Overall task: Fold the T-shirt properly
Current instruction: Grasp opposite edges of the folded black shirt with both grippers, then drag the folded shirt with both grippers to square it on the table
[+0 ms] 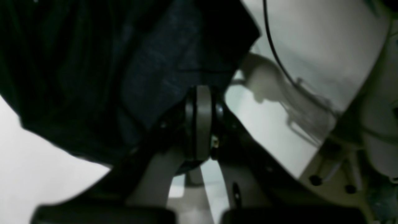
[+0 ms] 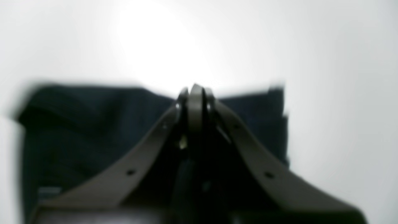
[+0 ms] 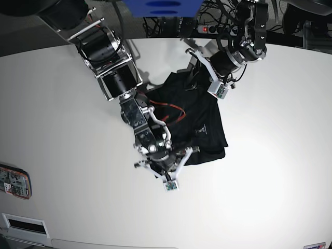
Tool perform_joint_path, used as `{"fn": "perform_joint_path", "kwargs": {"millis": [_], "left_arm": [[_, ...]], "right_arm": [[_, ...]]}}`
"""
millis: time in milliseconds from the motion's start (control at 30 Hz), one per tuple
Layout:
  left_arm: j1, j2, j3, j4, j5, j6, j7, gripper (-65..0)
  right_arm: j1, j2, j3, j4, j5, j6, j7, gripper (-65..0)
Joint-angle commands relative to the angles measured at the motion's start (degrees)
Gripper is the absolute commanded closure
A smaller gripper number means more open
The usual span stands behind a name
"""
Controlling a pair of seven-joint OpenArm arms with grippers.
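Base view: white table (image 3: 270,171), cables (image 3: 218,15) behind.

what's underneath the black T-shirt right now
The T-shirt lies on the white table, which shows all around it. Whatever might sit beneath the cloth is covered. The shut right gripper and left gripper meet its edges.
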Motion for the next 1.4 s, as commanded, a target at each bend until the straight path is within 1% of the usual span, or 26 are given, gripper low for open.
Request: {"fn": "perform_joint_path", "kwargs": {"millis": [0,100,233,367,467,633,667,800,900,1033,1167,1267,1367], "left_arm": [[-0.1,-0.2,-0.3,0.8,0.3,-0.3,-1.4,0.0],[-0.8,-0.2,-0.4,0.7,3.4,-0.3,-1.5,0.0],[-1.5,-0.4,-0.6,-1.4,6.5,-0.3,-1.5,0.0],[-3.6,-0.2,-3.2,-5.5,7.1,-0.3,-1.5,0.0],[-4.9,-0.2,-5.1,-7.0,7.2,-0.3,-1.5,0.0],[-6.2,-0.2,-7.4,-7.1,7.3,-0.3,-1.5,0.0],[-6.9,-0.3,-7.6,-7.1,7.3,-0.3,-1.5,0.0],[-8.5,-0.4,-9.5,-7.2,7.4,-0.3,-1.3,0.0],[-9.5,-0.5,-10.3,-7.2,7.4,-0.3,-1.2,0.0],[-10.6,-0.5,-10.5,-7.4,7.5,-0.3,-1.2,0.0],[-12.1,-0.6,-10.5,-10.9,7.4,-0.3,-1.2,0.0],[-14.0,-0.6,-10.5,-14.1,7.4,-0.3,-1.2,0.0],[-14.0,-0.6,-10.5,-14.1,7.4,-0.3,-1.2,0.0]], "right_arm": [[1.9,-0.6,0.1,-0.7,0.0,0.1,2.0,0.0],[2.0,-0.6,0.1,-6.8,0.0,0.2,3.0,0.0],[2.0,-0.6,0.1,-12.1,-0.1,0.2,5.1,0.0],[2.0,-0.4,0.1,-14.1,-0.1,0.2,5.8,0.0],[1.9,3.8,0.1,-14.0,-0.1,0.2,5.6,0.0],[1.6,4.1,0.1,-13.9,-0.1,0.2,5.2,0.0],[1.6,4.1,0.1,-13.2,-0.1,0.2,5.1,0.0],[1.0,4.4,0.3,-8.3,-0.1,0.2,1.8,0.0],[-2.4,6.5,0.3,-4.0,-0.1,0.2,-0.2,0.0],[-5.4,8.5,0.4,5.2,-0.1,0.2,-4.2,0.0],[-9.4,11.3,0.5,14.6,-0.1,0.2,-8.3,0.0],[-11.7,12.2,0.6,20.1,-0.1,0.2,-10.0,0.0],[-14.6,14.1,0.4,26.2,-0.1,0.2,-13.7,0.0]]}}
